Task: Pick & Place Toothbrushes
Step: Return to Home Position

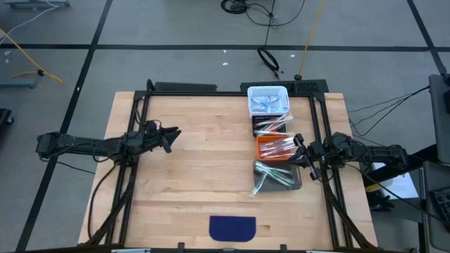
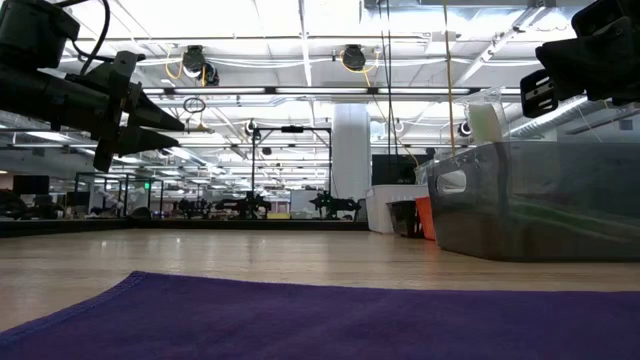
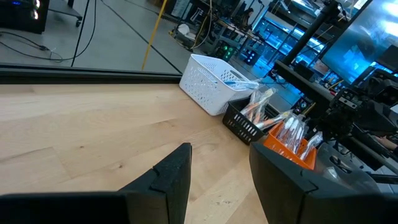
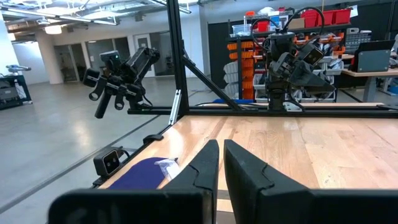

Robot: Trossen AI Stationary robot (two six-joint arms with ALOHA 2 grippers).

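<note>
Wrapped toothbrushes lie sorted in a row of bins along the table's right side. Blue ones (image 1: pixel 266 104) are in a white basket (image 3: pixel 205 87), orange-red ones (image 3: pixel 258 106) in a black bin (image 1: pixel 257 129), pale ones (image 1: pixel 276 145) in an orange bin (image 3: pixel 283 148), and green ones (image 1: pixel 266 171) in a grey bin (image 2: pixel 540 200). My right gripper (image 1: pixel 297 145) hovers shut at the orange bin's right edge, above the table (image 4: pixel 221 144). My left gripper (image 1: pixel 175 133) hangs open over the table's left half, pointing at the bins (image 3: pixel 221 152) and holding nothing.
A dark blue-purple mat (image 1: pixel 233 228) lies at the table's near edge and fills the foreground of the low view (image 2: pixel 300 320). A black frame (image 1: pixel 211 90) borders the table's far, left and right sides. Bare wood (image 1: pixel 211 161) stretches between the left gripper and the bins.
</note>
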